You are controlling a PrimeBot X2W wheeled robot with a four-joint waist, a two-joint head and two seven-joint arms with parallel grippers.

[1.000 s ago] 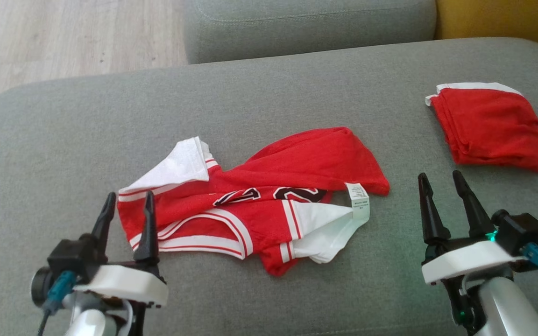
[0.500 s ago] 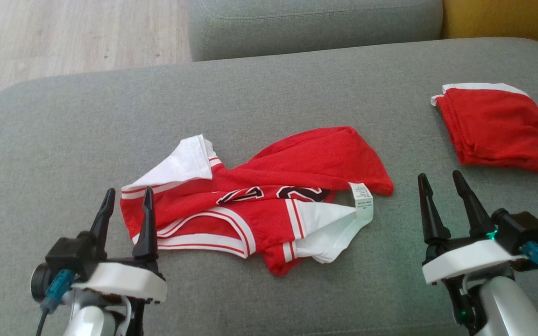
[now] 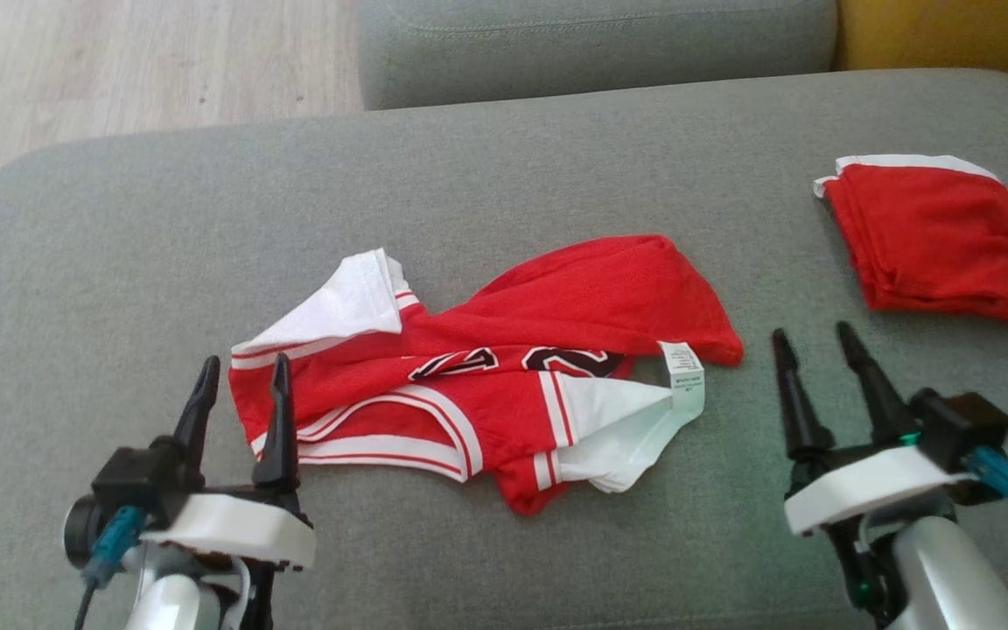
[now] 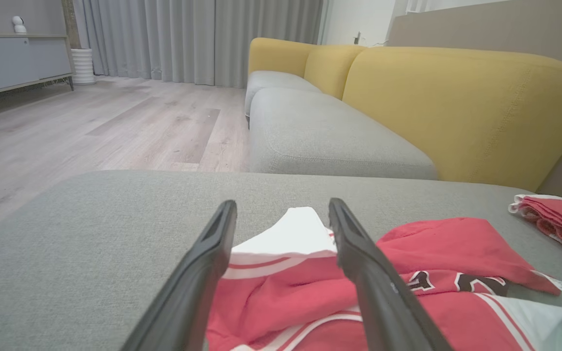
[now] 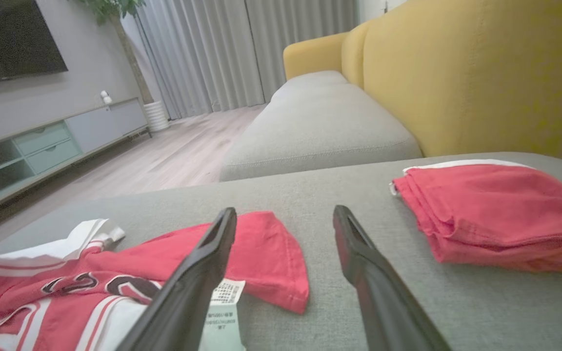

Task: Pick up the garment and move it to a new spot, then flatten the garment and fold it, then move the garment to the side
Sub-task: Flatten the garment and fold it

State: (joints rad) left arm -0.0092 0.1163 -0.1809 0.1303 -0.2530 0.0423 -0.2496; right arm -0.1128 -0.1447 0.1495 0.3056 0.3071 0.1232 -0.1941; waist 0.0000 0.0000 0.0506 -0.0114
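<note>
In the head view, the red jersey (image 3: 486,376) is seen lying crumpled on the grey seat cushion (image 3: 504,175), slightly toward 6 o'clock of the cushion's middle. The jersey is not flattened. White lining is turned out at its 10 o'clock corner and its 4 o'clock edge, and black numerals are partly covered by a red flap. A white care label (image 3: 683,376) projects at its 3 o'clock end (the print is too small to be read).

The left gripper (image 3: 246,360) is positioned at 8 o'clock of the jersey. Its two dark fingers are spread apart and empty. The fingertip nearer the jersey is seen over the jersey's 9 o'clock edge, and it cannot be told whether the cloth is touched. In the left wrist view, the white-lined corner is framed between the fingers.

The right gripper (image 3: 811,331) is positioned at 3 o'clock of the jersey, just beside the care label and apart from it. Its fingers are likewise spread and empty, over bare cushion.

A second red garment (image 3: 937,236), folded and edged in white, is laid at 2 o'clock of the jersey, well apart from it. A further grey cushion (image 3: 591,44) is located at 12 o'clock, a yellow backrest (image 3: 950,35) at 1 o'clock, and pale wood flooring (image 3: 119,61) at 11 o'clock.
</note>
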